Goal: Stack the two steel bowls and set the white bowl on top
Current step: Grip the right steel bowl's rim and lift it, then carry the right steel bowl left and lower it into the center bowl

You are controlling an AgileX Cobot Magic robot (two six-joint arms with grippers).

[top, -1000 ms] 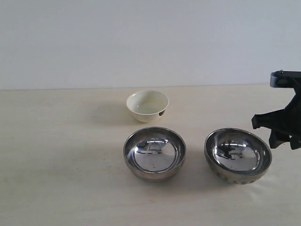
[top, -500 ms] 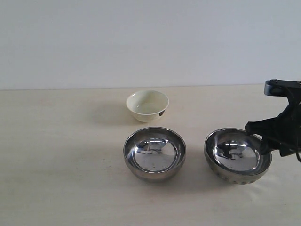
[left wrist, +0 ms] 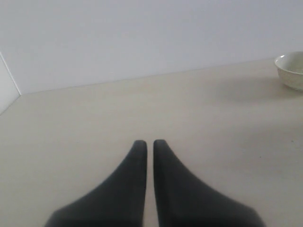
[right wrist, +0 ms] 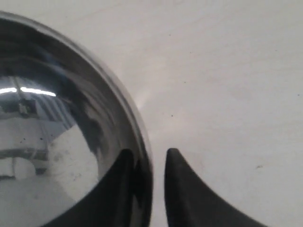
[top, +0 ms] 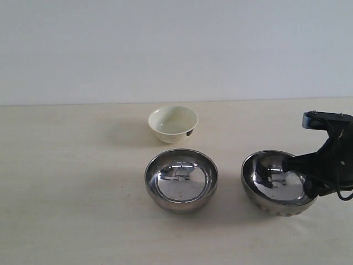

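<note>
The dimpled steel bowl (top: 270, 182) sits at the front right, and the plain steel bowl (top: 181, 179) at front centre. Behind them stands the white bowl (top: 172, 123), upright, with a dark mark on its side. My right gripper (top: 306, 179) is open over the dimpled bowl's right rim. In the right wrist view my right gripper (right wrist: 147, 153) straddles the rim of that bowl (right wrist: 57, 142): one finger inside, one outside with a gap. My left gripper (left wrist: 147, 142) is shut on nothing, high over bare table, with the white bowl (left wrist: 291, 71) far off.
All three bowls rest on a pale beige table (top: 71, 193) that meets a plain white wall at the back. A white panel edge (left wrist: 7, 90) shows in the left wrist view.
My right gripper has come down and leftward from beside the dimpled bowl onto its right rim. The bowls have not moved.
</note>
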